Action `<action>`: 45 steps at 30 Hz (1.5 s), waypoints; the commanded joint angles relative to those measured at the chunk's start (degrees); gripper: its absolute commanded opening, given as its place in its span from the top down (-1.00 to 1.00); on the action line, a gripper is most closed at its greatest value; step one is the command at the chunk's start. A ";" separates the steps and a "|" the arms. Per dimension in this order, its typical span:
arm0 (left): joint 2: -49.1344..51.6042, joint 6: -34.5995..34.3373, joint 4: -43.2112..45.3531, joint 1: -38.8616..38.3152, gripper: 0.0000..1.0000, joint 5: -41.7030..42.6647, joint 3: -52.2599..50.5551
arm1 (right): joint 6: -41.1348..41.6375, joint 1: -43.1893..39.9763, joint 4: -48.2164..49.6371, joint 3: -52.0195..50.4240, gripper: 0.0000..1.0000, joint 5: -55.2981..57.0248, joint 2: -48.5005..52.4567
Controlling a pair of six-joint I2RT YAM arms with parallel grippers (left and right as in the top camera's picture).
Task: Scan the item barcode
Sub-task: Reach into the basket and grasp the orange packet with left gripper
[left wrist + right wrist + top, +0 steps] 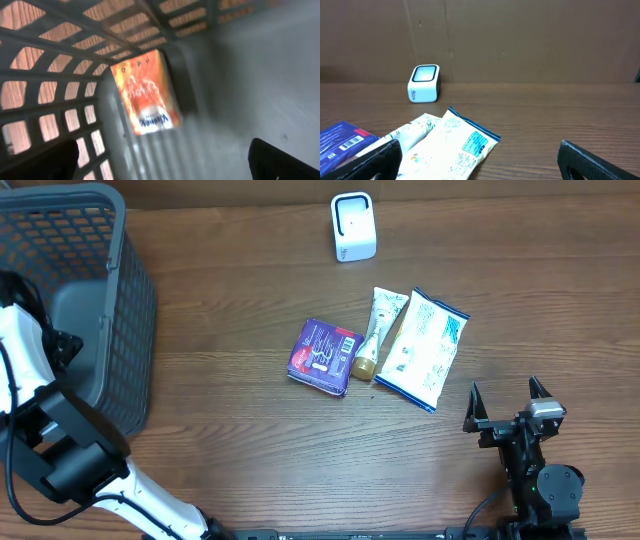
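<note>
A white barcode scanner [353, 227] stands at the back of the table, also in the right wrist view [424, 83]. In the middle lie a purple packet [325, 356] with a barcode label [347, 144], a cream tube [375, 330] and a white and blue pouch [424, 347]. My right gripper [508, 405] rests open just right of the pouch [450, 150], holding nothing. My left gripper [165, 162] is open inside the grey basket [60, 55], above an orange packet [147, 97] lying on the basket floor. Nothing is between its fingers.
The grey mesh basket [120, 310] fills the table's far left corner, with my left arm [25, 350] reaching over its near wall. A brown cardboard wall [520, 40] closes off the back of the table.
</note>
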 commanded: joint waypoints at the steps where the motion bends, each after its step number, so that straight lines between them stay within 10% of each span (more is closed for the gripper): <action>1: -0.22 -2.60 3.02 1.33 -0.99 -2.29 -3.39 | -0.42 -0.39 0.33 -0.57 -1.00 0.52 -0.50; 22: -0.22 -1.20 20.41 2.60 -0.29 -1.57 -15.06 | -0.42 -0.39 0.33 -0.57 -1.00 0.52 -0.50; 35: -0.02 -0.72 21.16 4.46 -0.24 -1.60 -18.69 | -0.42 -0.39 0.33 -0.57 -1.00 0.52 -0.50; 37: -0.02 1.20 21.92 4.46 -0.08 -1.60 -18.73 | -0.42 -0.39 0.33 -0.57 -1.00 0.52 -0.50; 41: -0.02 5.25 22.69 4.46 0.91 -1.55 -18.29 | -0.42 -0.39 0.33 -0.59 -1.00 0.52 -0.50; 45: -0.37 5.25 20.65 4.37 0.92 -1.36 -15.89 | -0.39 -0.39 0.33 -0.57 -1.00 0.52 -0.50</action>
